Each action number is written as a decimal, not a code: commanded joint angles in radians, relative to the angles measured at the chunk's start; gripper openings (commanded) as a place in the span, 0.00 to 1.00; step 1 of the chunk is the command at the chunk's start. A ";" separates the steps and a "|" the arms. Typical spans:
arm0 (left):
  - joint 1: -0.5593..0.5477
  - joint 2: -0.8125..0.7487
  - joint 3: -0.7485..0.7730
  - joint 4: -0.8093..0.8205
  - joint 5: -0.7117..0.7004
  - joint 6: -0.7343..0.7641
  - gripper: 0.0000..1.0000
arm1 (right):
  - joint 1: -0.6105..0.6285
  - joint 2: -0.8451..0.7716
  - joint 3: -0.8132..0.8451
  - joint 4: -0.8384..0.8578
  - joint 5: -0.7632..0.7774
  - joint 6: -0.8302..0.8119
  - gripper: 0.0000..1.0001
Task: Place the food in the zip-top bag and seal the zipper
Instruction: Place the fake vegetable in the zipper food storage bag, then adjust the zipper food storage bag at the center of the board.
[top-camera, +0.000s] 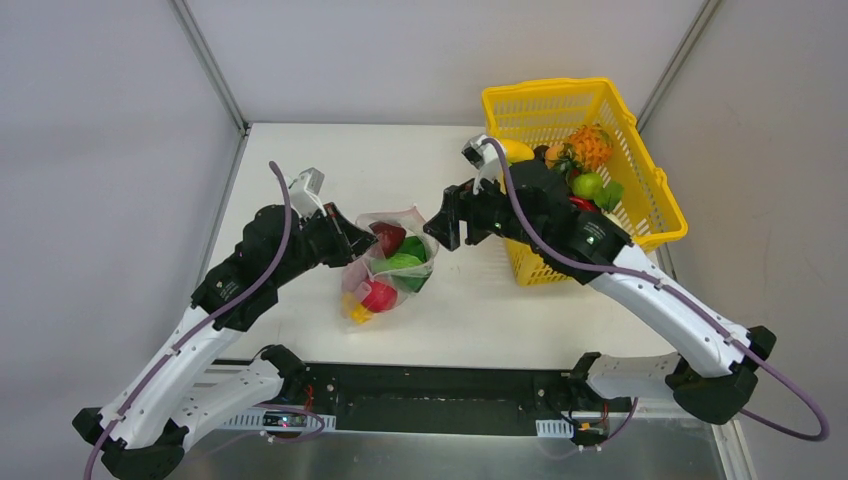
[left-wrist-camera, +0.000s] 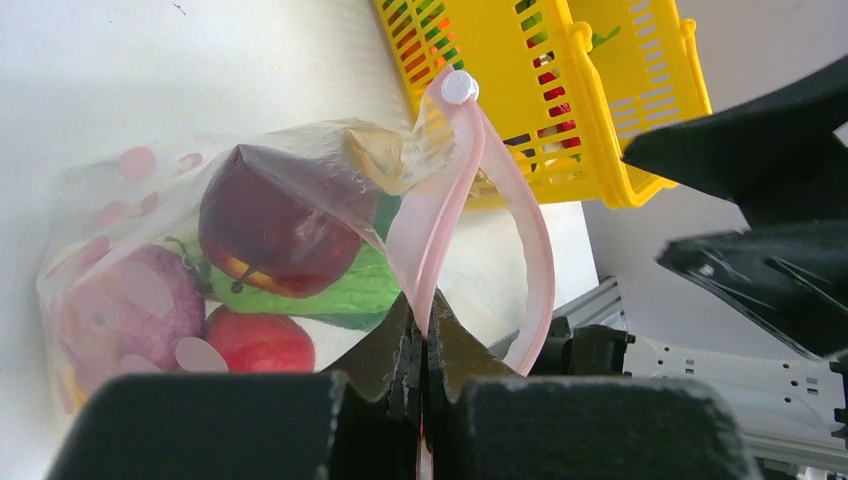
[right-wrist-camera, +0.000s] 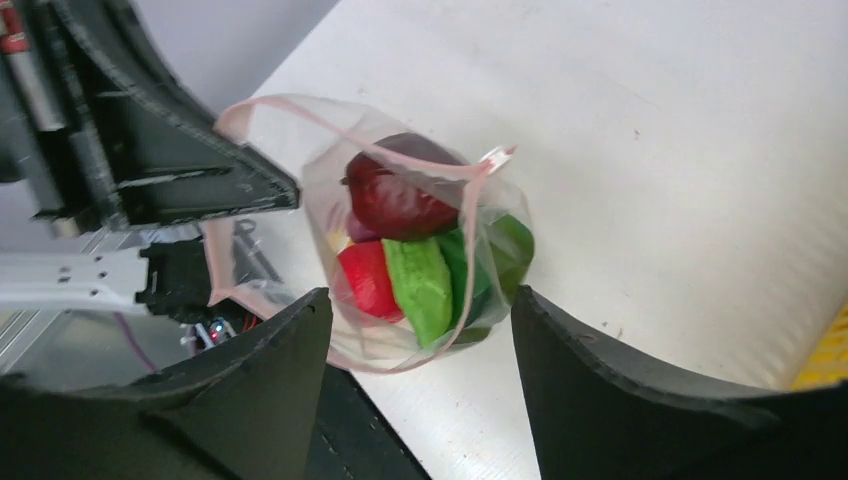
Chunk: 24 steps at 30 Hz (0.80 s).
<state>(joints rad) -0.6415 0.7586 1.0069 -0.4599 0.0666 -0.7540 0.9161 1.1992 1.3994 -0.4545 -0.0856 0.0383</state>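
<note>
The zip-top bag (top-camera: 392, 268) lies mid-table, open, with a dark red apple (left-wrist-camera: 270, 220), a green piece (right-wrist-camera: 420, 285), a red piece (right-wrist-camera: 365, 280) and a yellow piece (top-camera: 357, 312) inside. My left gripper (top-camera: 352, 243) is shut on the pink zipper (left-wrist-camera: 440, 200) at the bag's left mouth edge and holds it up; in its wrist view the gripper (left-wrist-camera: 425, 325) pinches the strip, whose white slider (left-wrist-camera: 459, 87) sits at the far end. My right gripper (top-camera: 440, 226) is open and empty, just right of the bag's mouth; in its wrist view (right-wrist-camera: 420, 320) the bag (right-wrist-camera: 400, 350) shows between the fingers.
A yellow lattice basket (top-camera: 655, 190) stands at the back right behind my right arm. It holds more food: a pineapple (top-camera: 590, 145), a green lime (top-camera: 587, 184) and a yellow piece (top-camera: 515, 150). The table's near edge and black rail lie close below the bag.
</note>
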 joint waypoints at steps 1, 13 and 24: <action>-0.001 0.001 0.009 0.077 -0.004 -0.026 0.00 | -0.006 0.092 0.051 -0.049 0.135 0.058 0.68; -0.001 -0.019 -0.001 0.051 -0.020 -0.022 0.00 | -0.007 0.285 0.168 -0.114 0.112 0.077 0.28; -0.001 -0.015 0.165 -0.322 -0.215 0.152 0.00 | -0.005 0.205 0.136 0.138 -0.050 0.085 0.00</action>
<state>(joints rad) -0.6415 0.7506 1.0760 -0.6041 -0.0196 -0.6956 0.9115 1.4021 1.4761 -0.4534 -0.0666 0.1154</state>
